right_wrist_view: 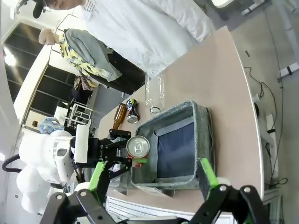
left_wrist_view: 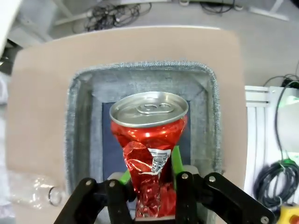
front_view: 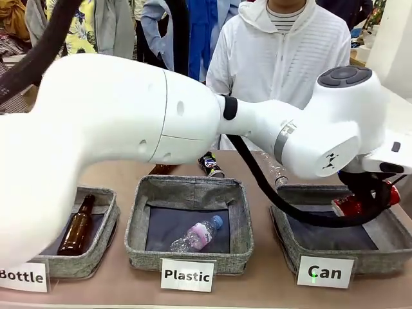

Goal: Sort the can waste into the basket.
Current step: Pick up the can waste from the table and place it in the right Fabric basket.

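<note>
My left gripper [left_wrist_view: 150, 184] is shut on the crushed red can [left_wrist_view: 148, 140], its green pads pressed on the can's crumpled lower half. It holds the can over the grey basket [left_wrist_view: 140, 68] labelled "Can" [front_view: 325, 271]. From the front, the left gripper [front_view: 368, 198] hangs with the red can [front_view: 349, 205] just above that basket's back right rim [front_view: 386, 248]. The black can [front_view: 210, 165] lies on the table behind the "Plastic" basket. My right gripper [right_wrist_view: 153, 181] stands open high up to the side of the "Can" basket [right_wrist_view: 202, 135], nothing between its fingers.
The "Plastic" basket [front_view: 138, 232] holds a clear bottle [front_view: 196, 235]. The "Bottle" basket [front_view: 106, 232] holds a brown bottle [front_view: 77, 226]. A clear bottle [front_view: 277, 172] and a brown bottle [front_view: 161, 169] lie behind the baskets. A person in white stands at the far side.
</note>
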Motion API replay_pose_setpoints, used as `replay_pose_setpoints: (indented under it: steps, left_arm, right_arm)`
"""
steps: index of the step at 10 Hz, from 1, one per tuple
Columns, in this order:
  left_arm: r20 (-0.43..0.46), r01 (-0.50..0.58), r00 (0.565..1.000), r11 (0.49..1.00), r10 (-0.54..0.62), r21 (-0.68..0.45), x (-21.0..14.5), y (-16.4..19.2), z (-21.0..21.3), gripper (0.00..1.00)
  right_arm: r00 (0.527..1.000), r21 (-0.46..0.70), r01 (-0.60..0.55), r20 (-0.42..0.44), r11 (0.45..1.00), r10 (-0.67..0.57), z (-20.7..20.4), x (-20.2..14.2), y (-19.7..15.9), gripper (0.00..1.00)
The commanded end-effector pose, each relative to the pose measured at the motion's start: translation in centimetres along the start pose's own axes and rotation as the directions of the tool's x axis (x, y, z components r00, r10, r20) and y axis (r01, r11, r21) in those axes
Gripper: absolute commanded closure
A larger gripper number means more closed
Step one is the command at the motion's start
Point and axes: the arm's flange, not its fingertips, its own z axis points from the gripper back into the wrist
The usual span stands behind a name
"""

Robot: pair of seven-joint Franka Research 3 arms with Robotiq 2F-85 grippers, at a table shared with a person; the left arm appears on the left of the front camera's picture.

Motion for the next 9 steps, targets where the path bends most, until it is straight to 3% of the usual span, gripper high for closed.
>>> replay_pose_setpoints:
  steps: [1, 4, 5, 7, 9]
  left_arm:
    - [0.024, 0.014, 1.000, 1.000, -0.014, 0.009, -1.2, 0.0, 2.2, 0.74]
    - [0.024, 0.014, 1.000, 1.000, -0.014, 0.009, -1.2, 0.0, 2.2, 0.74]
    - [0.013, 0.000, 1.000, 1.000, 0.000, 0.015, -0.2, 0.5, 1.2, 0.26]
    - [0.031, 0.021, 0.999, 0.999, -0.022, 0.027, -0.6, 0.5, 1.6, 0.00]
    - [0.066, 0.036, 0.997, 0.998, -0.040, 0.061, -1.0, 0.9, 2.4, 0.00]
  right_arm:
    - [1.000, -0.001, -0.020, -0.016, 1.000, 0.020, -0.4, 0.4, 0.8, 0.00]
    - [1.000, -0.001, -0.020, -0.016, 1.000, 0.020, -0.4, 0.4, 0.8, 0.00]
    - [1.000, -0.001, -0.020, -0.016, 1.000, 0.020, -0.4, 0.4, 0.8, 0.00]
    - [1.000, -0.001, -0.020, -0.016, 1.000, 0.020, -0.4, 0.4, 0.8, 0.00]
    - [1.000, -0.001, -0.020, -0.016, 1.000, 0.020, -0.4, 0.4, 0.8, 0.00]
